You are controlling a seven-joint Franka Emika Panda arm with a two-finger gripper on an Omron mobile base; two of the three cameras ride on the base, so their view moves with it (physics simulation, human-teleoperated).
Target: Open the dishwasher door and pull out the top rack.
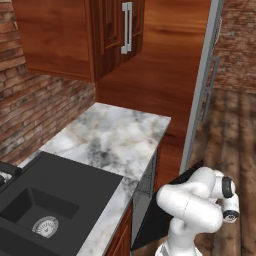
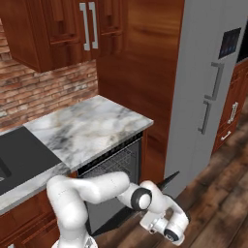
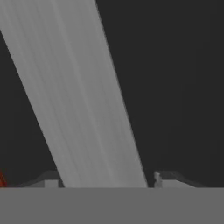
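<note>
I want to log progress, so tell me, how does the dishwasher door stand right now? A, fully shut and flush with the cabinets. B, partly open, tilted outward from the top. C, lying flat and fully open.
B: the dishwasher door leans out at a slant, and the top rack shows in the gap under the counter.

Hand [image 3: 107,186] sits low, right up against the dishwasher door [image 1: 152,222]; door handle [image 3: 78,96] runs between the fingertips [image 3: 168,179], one on each side of it. Door is tilted partly open, leaning out toward the hand from under the desk [image 2: 92,128]. Top rack [image 2: 114,162] is behind the door, inside the opening, above the hand. Sink [image 1: 35,210] is set in the desk, up and off to the hand's left. Wall cabinets [image 2: 63,29] hang high above the desk. Fridge [image 2: 208,87] stands to the hand's right, past a tall panel [image 2: 140,63] beside the dishwasher.
</note>
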